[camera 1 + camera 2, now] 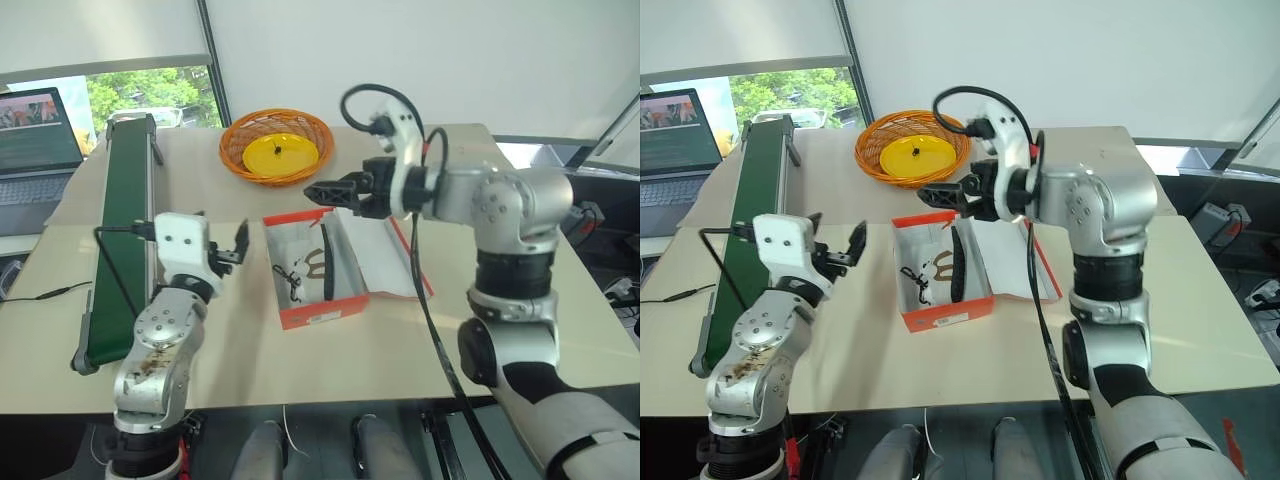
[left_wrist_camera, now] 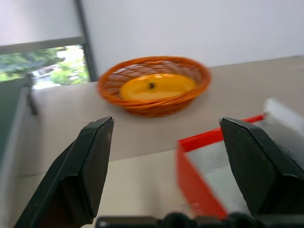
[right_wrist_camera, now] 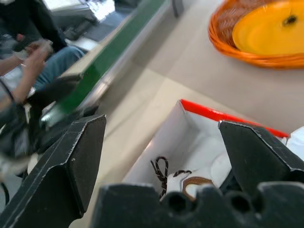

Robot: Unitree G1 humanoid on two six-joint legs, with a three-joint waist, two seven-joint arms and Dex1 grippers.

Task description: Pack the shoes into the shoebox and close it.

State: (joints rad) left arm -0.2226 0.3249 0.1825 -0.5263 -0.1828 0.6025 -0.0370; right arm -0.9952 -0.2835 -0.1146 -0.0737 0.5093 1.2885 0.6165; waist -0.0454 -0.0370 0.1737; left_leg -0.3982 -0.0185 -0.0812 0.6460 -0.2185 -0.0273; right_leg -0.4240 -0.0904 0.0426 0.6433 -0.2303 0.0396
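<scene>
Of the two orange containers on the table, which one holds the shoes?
The rectangular shoebox between the grippers holds the shoes. The round wicker basket farther back holds only a yellow plate.

Silver-grey jointed arms, white wrist housings, black wedge fingers (image 1: 241,243), black cable looping over right wrist.

— What do you have on your screen apart from the job itself?

— I see a round orange wicker basket (image 1: 276,146) at the upper middle of the frame, with a yellow plate (image 1: 281,155) lying in it. A green conveyor belt (image 1: 124,232) runs down the left side of the pale table (image 1: 330,345).

— Anything further out?

— An open laptop (image 1: 36,146) at the upper left, beside a window with green trees (image 1: 148,92).
</scene>
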